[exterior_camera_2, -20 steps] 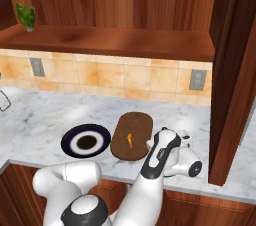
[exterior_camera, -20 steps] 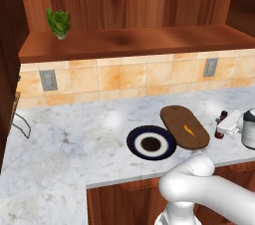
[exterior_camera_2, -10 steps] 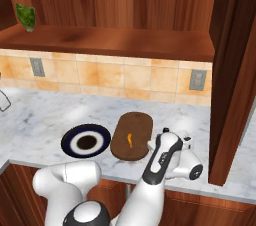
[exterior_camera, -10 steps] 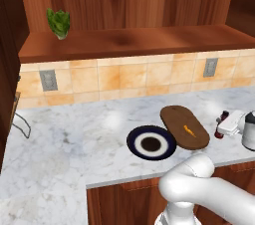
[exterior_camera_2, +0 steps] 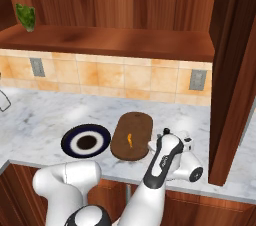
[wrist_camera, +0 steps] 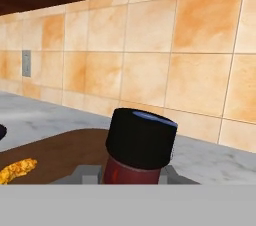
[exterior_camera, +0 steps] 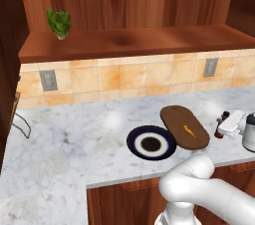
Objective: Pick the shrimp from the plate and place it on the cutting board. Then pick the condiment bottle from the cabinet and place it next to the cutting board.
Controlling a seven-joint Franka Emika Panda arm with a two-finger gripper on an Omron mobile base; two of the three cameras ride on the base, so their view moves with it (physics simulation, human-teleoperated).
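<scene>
One condiment bottle point(wrist_camera: 139, 149) stood upright, black cap up, just beside the cutting board point(exterior_camera: 185, 126) on the side away from the plate point(exterior_camera: 151, 142). The gripper point(exterior_camera: 225, 124) was clamped on it. The shrimp point(exterior_camera: 189, 130) lay lengthwise along the board.

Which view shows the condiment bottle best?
Hand view: the condiment bottle sits close up, black cap and red neck clear, beside the cutting board. Left base view shows it small, partly behind the gripper; right base view hides it.

Shrimp point(exterior_camera: 189, 130) on cutting board point(exterior_camera: 175, 117); bottle point(exterior_camera: 219, 125) beside.
</scene>
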